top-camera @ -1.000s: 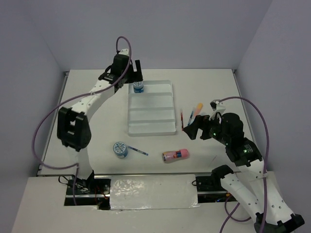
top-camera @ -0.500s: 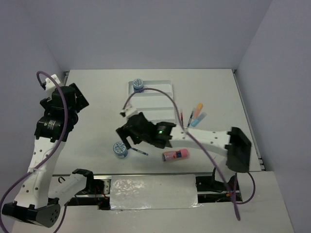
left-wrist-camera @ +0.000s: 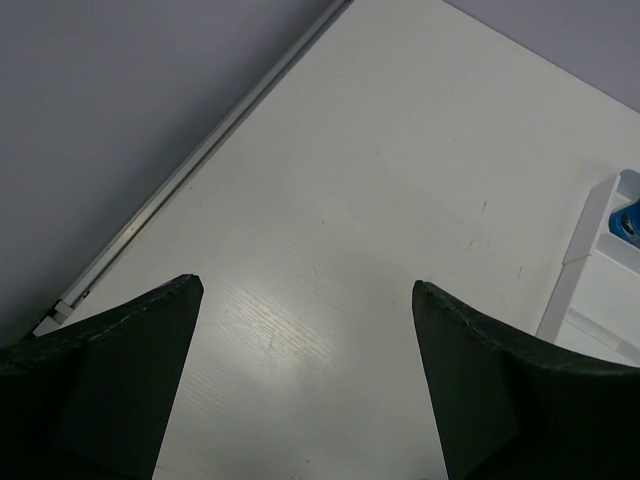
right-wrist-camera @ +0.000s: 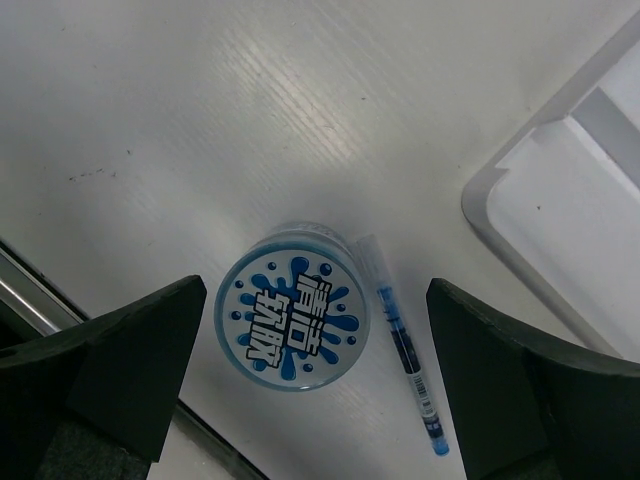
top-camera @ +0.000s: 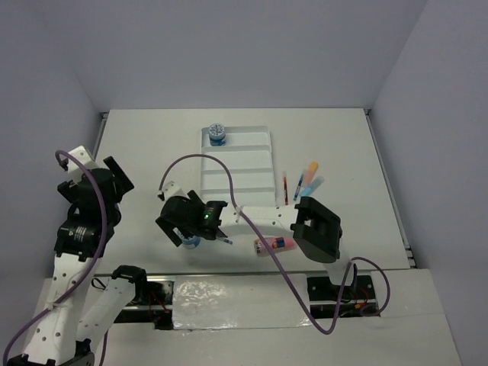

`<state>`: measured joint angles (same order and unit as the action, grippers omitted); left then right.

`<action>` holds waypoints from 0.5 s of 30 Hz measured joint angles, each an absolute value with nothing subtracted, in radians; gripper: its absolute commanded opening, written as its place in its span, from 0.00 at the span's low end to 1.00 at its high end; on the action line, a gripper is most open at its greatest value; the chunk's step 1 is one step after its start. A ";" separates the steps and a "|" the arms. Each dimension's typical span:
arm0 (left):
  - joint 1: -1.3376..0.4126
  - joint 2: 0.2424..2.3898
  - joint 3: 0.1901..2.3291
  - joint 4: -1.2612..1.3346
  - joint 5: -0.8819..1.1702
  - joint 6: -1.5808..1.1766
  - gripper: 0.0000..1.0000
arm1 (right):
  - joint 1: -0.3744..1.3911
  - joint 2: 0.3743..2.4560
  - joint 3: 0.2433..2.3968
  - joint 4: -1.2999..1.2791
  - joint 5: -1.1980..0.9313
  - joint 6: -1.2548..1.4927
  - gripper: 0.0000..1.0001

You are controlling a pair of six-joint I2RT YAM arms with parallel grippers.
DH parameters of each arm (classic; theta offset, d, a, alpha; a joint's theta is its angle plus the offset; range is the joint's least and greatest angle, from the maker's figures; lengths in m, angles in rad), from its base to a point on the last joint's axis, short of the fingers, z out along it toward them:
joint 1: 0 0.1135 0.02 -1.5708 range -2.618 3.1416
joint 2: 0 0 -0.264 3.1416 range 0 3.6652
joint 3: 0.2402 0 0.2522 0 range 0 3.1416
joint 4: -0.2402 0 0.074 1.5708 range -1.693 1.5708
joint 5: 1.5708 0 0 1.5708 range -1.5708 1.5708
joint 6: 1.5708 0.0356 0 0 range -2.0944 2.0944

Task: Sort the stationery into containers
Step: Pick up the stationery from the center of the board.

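The white four-compartment tray (top-camera: 245, 175) lies mid-table with one blue tub (top-camera: 217, 135) in its far-left corner. The second blue tub (right-wrist-camera: 292, 318) stands upright on the table, and a thin blue pen (right-wrist-camera: 405, 350) lies against its right side. My right gripper (right-wrist-camera: 316, 290) is open above this tub, jaws on either side of it and not touching; in the top view it (top-camera: 183, 231) partly hides the tub. A pink-red tube (top-camera: 274, 245) lies near the front. My left gripper (left-wrist-camera: 305, 288) is open and empty over bare table at the left.
A red pen (top-camera: 285, 187), a blue pen (top-camera: 299, 185), an orange marker (top-camera: 309, 169) and a light-blue marker (top-camera: 315, 184) lie together right of the tray. The tray's near-left corner (right-wrist-camera: 490, 215) shows right of the tub. The table's front edge is just in front of it.
My left arm has drawn back from the tray to the left side, leaving a blue tub in the tray. My right arm has swung from the right across to above the near tub.
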<state>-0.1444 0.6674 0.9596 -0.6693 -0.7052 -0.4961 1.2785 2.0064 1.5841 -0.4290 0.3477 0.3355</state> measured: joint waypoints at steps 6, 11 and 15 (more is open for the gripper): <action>-0.144 0.676 0.945 -0.657 -0.694 -0.495 0.99 | 1.281 2.036 1.584 -0.427 0.312 0.358 0.98; -0.144 0.666 0.942 -0.653 -0.694 -0.495 0.99 | 1.296 2.053 1.575 -0.428 0.285 0.382 0.61; -0.144 0.662 0.942 -0.650 -0.693 -0.493 0.99 | 1.300 2.053 1.568 -0.410 0.284 0.396 0.26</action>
<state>-0.1444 0.6624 0.9424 -0.6502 -0.6926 -0.4931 1.3003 2.0525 1.5684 -0.4103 0.2840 0.3958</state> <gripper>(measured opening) 0.993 0.729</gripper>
